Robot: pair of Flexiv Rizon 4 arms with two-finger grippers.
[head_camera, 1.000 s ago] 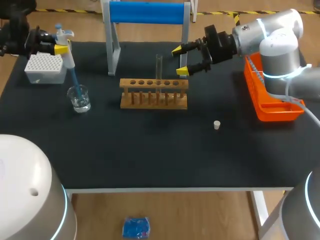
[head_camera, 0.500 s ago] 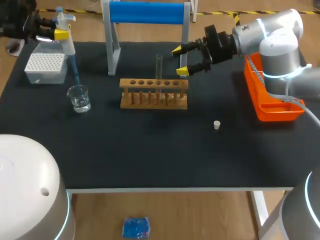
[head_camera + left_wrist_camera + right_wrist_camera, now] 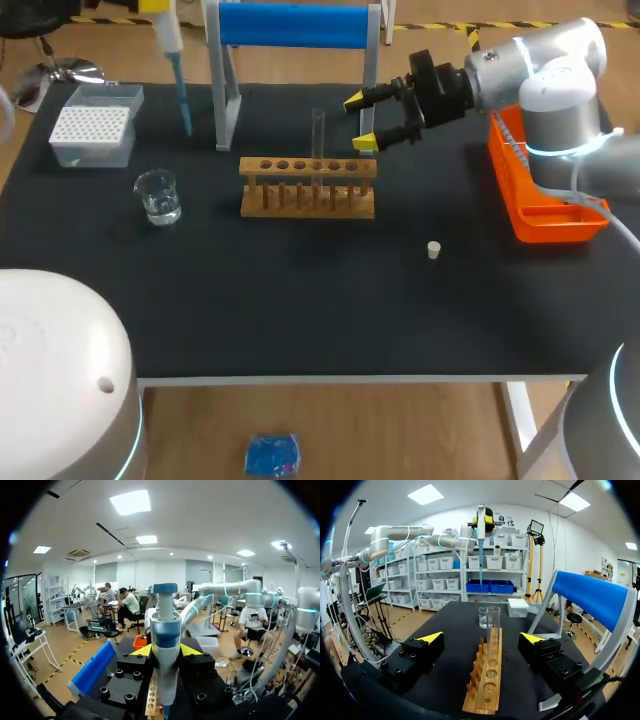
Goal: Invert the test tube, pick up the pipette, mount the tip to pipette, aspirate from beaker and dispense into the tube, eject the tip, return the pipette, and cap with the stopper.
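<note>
**L fingers** (image 3: 166, 652) were closed on the body of the pipette (image 3: 166, 630), one yellow tip on each side. It hung upright with a blue tip mounted, high over the far-left part of the worktop (image 3: 300, 310), beside the blue-topped stand (image 3: 295, 25). Whether the tip held liquid could not be told.

**R fingers** (image 3: 362, 121) were wide open and held nothing. They were level with the top of the test tube (image 3: 318, 135), which stood upright in the wooden rack (image 3: 308, 187), ahead of and between the fingers w/o contact.

**Step (judged):** tip on, the pipette was away from the beaker (image 3: 158, 195), so prob. the carry to the tube for dispensing. The next move would need the tip centred over the narrow tube mouth, then a straight descent.

**Room:**
- The stand was off to the far side, with nothing between the pipette and the rack.
- The R fingers crowded the tube's right side, leaving approach from above or the left.
- The tip box (image 3: 92, 125) was near the far-left edge.
- The stopper (image 3: 433, 250) lay apart on open worktop, front-right of the rack.
- The orange tray (image 3: 545, 215) lined the right edge.
</note>
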